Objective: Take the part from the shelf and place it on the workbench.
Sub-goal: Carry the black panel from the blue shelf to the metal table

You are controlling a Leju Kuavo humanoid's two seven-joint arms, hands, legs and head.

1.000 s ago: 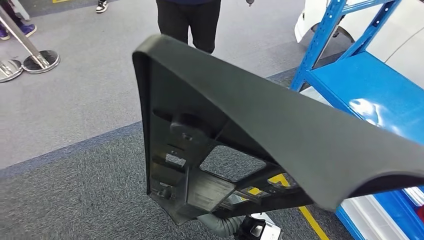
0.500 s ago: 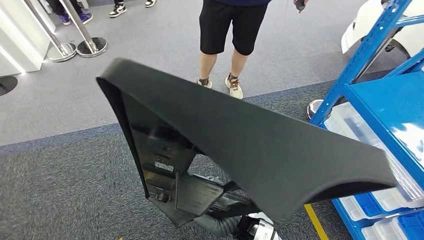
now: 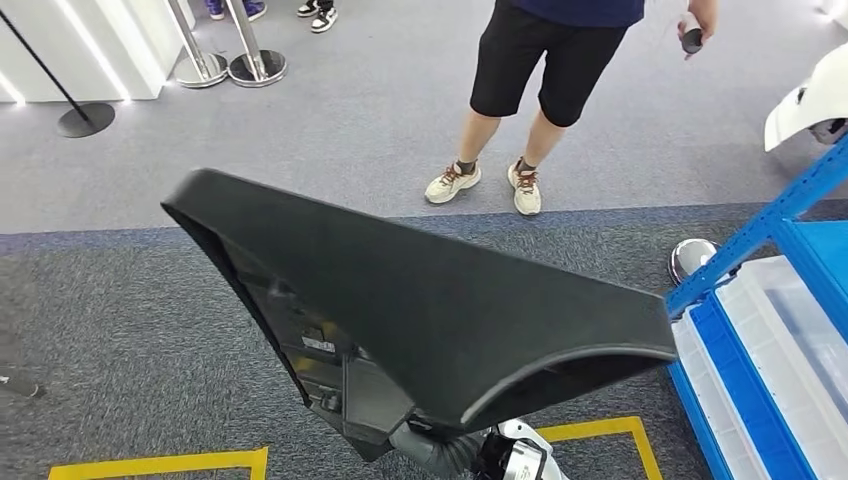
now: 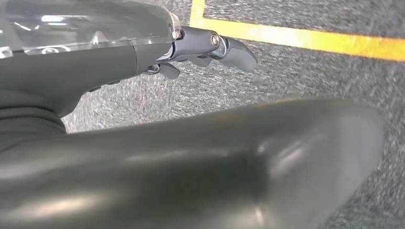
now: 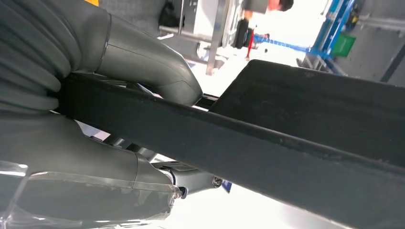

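Note:
The part (image 3: pixel 440 310) is a big black plastic trim panel, wide and curved, with ribs and clips on its inner side. It hangs in the air in front of me in the head view, its narrow end lowest. My right hand (image 3: pixel 437 452) grips that narrow end from below. In the right wrist view the thumb (image 5: pixel 157 76) presses onto a black bar of the part (image 5: pixel 267 152). My left hand (image 4: pixel 143 52) hangs over the grey carpet, its fingers (image 4: pixel 229 50) loosely apart, holding nothing.
A blue shelf (image 3: pixel 800 225) with clear plastic bins (image 3: pixel 790 340) stands at the right edge. A person (image 3: pixel 545 80) in black shorts stands on the floor ahead. Yellow floor tape (image 3: pixel 160 465) lies below me. Stanchion bases (image 3: pixel 230 68) stand far left.
The whole picture has shifted: the camera turned left, so the blue shelf slid to the right edge and more of the person shows. My right hand still holds the part.

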